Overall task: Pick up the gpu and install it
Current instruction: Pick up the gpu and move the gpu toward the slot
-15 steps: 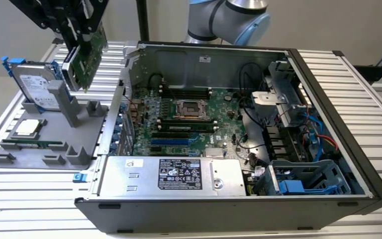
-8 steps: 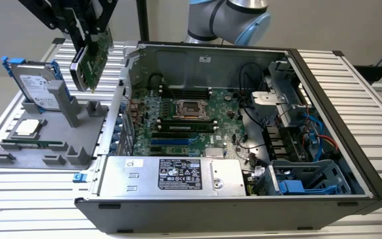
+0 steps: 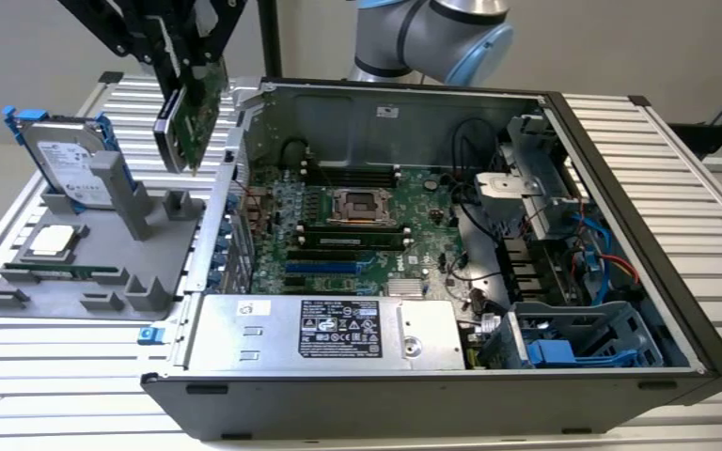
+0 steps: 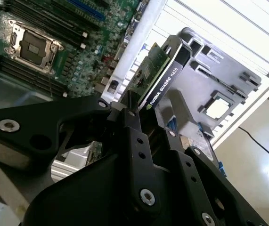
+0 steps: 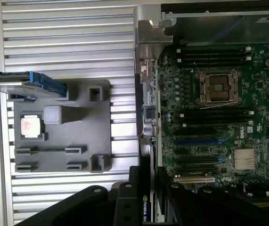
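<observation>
Gripper [image 3: 189, 68] raised high, black fingers [image 4: 136, 139] seemingly pinched together, pointing downward.

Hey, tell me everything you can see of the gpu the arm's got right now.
The gpu is a small flat card with a green circuit board on one face and a black plastic shroud on the other. It hangs on edge, slightly tilted, in the air about where the grey holder tray meets the open computer case, touching neither. Only the gripper touches it, clamped across both faces at its upper end.
</observation>
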Robot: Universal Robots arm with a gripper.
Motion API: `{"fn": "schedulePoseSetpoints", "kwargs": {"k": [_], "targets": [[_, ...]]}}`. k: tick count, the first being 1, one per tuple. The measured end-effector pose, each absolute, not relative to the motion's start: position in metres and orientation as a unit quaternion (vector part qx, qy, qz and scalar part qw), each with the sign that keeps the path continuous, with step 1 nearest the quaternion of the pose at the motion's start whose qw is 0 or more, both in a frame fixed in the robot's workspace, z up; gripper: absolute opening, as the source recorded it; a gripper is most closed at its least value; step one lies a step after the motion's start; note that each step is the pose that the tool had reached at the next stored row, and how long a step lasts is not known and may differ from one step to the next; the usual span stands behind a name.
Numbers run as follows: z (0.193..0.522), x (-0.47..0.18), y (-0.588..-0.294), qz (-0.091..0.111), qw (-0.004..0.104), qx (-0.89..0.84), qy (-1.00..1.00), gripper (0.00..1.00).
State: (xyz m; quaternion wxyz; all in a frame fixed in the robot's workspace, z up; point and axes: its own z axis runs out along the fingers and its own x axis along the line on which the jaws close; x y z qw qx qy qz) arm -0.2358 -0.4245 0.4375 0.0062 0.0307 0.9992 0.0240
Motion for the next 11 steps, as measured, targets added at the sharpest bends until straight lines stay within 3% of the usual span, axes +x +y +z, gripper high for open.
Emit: {"fn": "schedulePoseSetpoints", "kwargs": {"k": [11], "targets": [[0.438, -0.215, -0.424, 0.024, 0.006, 0.031, 0.999, 0.0]]}}
